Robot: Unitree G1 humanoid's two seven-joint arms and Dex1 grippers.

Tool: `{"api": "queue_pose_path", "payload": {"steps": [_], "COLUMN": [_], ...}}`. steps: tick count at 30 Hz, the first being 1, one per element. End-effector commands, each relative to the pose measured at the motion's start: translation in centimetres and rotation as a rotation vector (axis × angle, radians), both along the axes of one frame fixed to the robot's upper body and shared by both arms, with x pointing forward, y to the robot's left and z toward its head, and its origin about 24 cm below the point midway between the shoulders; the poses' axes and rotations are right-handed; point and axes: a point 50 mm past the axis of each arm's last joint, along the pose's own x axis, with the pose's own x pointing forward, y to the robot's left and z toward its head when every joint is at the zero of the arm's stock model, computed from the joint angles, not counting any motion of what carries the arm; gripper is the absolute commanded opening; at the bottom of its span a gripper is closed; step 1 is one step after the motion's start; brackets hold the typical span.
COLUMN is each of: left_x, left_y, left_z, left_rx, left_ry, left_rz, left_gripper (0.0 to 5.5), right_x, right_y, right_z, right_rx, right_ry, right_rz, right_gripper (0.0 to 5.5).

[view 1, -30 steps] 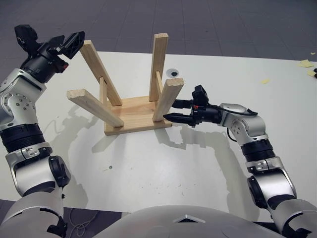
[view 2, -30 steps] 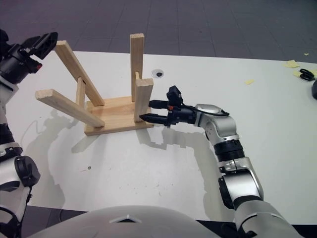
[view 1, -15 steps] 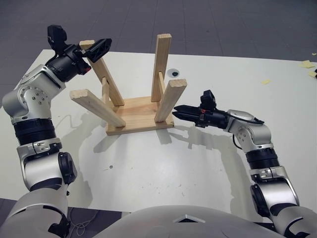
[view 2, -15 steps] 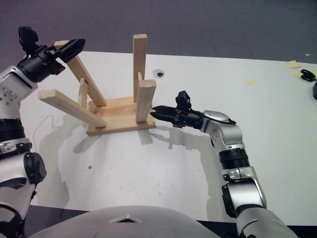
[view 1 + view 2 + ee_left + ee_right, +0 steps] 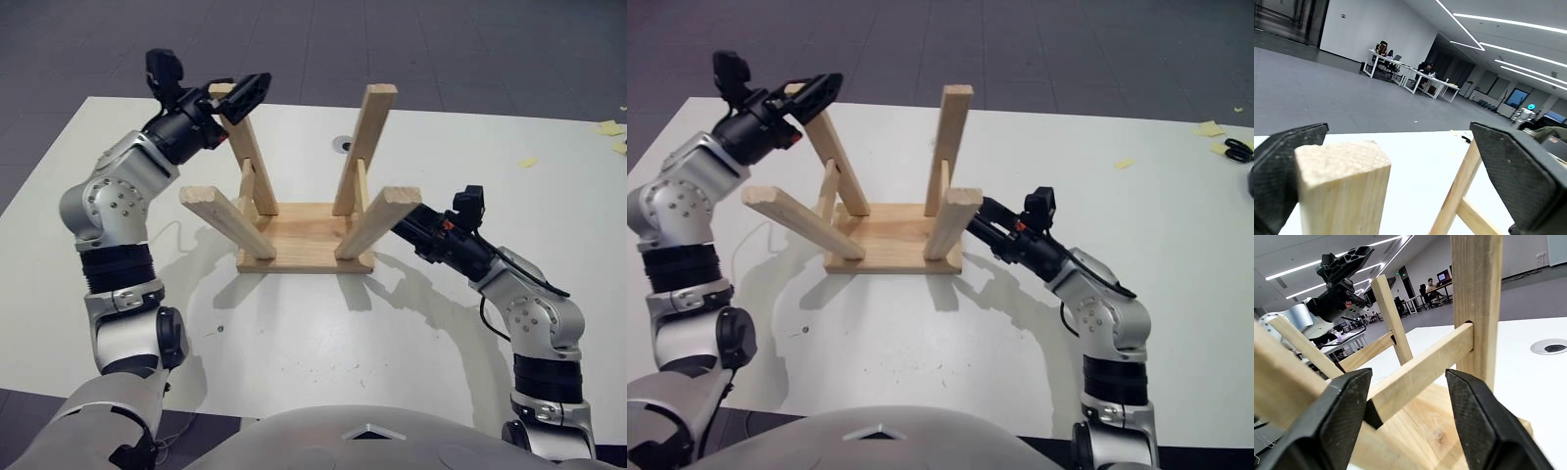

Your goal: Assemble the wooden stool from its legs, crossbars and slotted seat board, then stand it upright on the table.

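Note:
The wooden stool lies upside down on the white table, its seat board (image 5: 304, 253) flat and its legs pointing up. My left gripper (image 5: 235, 93) is open at the top of the far-left leg (image 5: 250, 157). In the left wrist view that leg's end (image 5: 1342, 166) sits next to one finger (image 5: 1283, 161). My right gripper (image 5: 404, 223) is open partway up the near-right leg (image 5: 372, 220). Its fingers (image 5: 1347, 416) straddle the wood where the crossbar (image 5: 1420, 369) runs to the far-right leg (image 5: 1476, 284).
A round cable hole (image 5: 343, 144) lies in the table (image 5: 294, 352) just behind the stool. Yellow paper scraps (image 5: 607, 127) and a small dark tool (image 5: 1234, 147) lie at the far right. Bare tabletop stretches in front of the stool.
The stool has shifted to the right. My left gripper came from left of the far-left leg onto its top. My right gripper shut and drew back, then opened again at the near-right leg.

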Motion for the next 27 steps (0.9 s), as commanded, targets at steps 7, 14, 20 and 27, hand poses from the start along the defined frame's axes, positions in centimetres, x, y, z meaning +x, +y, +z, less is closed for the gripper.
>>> {"api": "queue_pose_path", "payload": {"steps": [7, 14, 20, 27], "left_x": [-3.9, -13.6, -14.2, -7.8], "left_y": [6.1, 12.3, 8.9, 4.2], "left_z": [0.7, -3.2, -6.4, -8.4], "left_rx": [0.137, 0.391, 0.601, 0.783], "left_ry": [-0.094, 0.199, 0.273, -0.052], "left_rz": [0.293, -0.001, -0.429, -0.391], "left_gripper": [5.40, 5.40, 5.40, 5.40], "right_x": [-0.5, -3.2, -2.3, -0.4], "right_y": [-7.2, -9.4, -8.5, -5.8], "right_z": [0.6, 1.5, 1.6, 0.4], "right_rx": [-0.352, -0.471, -0.423, -0.374], "right_ry": [-0.019, 0.063, 0.092, 0.104], "right_rz": [-0.216, 0.103, 0.255, 0.397], "right_gripper": [4.46, 5.38, 5.38, 5.38]}}
